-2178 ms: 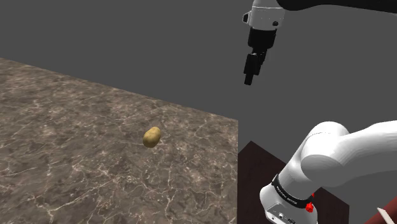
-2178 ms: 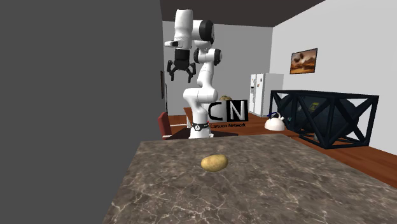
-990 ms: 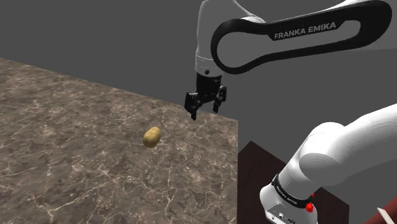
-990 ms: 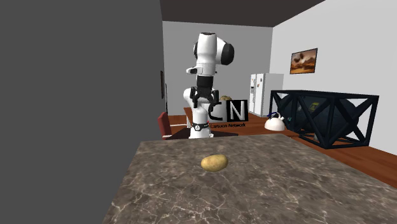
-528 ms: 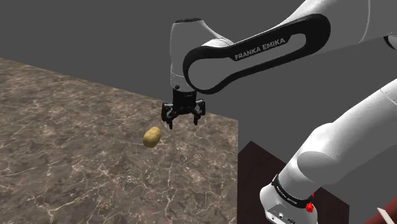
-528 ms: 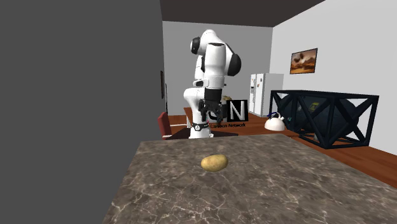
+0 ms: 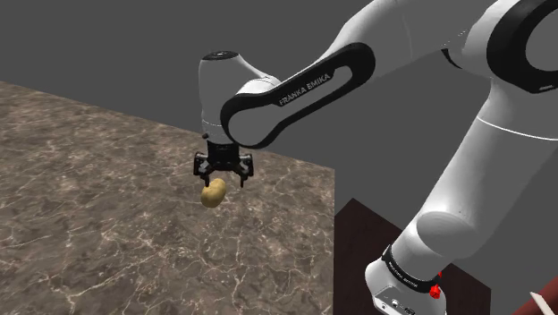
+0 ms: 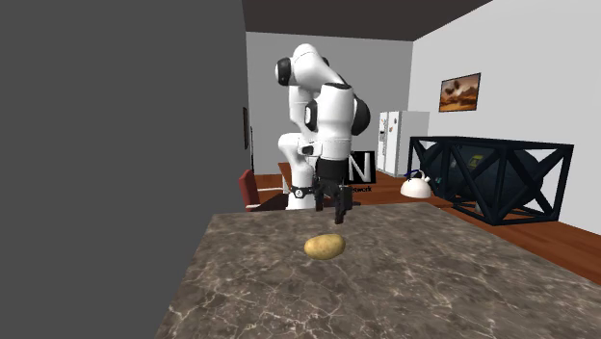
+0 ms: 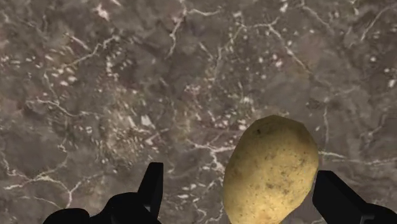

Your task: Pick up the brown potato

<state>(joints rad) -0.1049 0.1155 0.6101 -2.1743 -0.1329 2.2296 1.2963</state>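
Observation:
A yellow-brown potato (image 7: 213,193) lies on the dark marbled stone top (image 7: 98,224); the second exterior view has the potato (image 8: 325,247) near the middle of the top (image 8: 385,289). My black gripper (image 7: 222,176) hangs open just above it, pointing down. In the second exterior view the gripper (image 8: 328,208) hovers behind and above the potato. In the wrist view the potato (image 9: 271,170) sits between the two spread fingers (image 9: 151,183), closer to the right one and touching neither.
The stone top ends at an edge (image 7: 333,233) beside the stand, with a dark red surface (image 7: 358,242) below. A grey wall (image 8: 116,144) borders the top. Farther off stand a black lattice frame (image 8: 491,178), a white kettle (image 8: 416,187) and a white fridge (image 8: 390,140).
The arm has swung from high over the stand down and toward the shoulder view's left. The gripper now hangs open right over the potato. The potato has stayed put.

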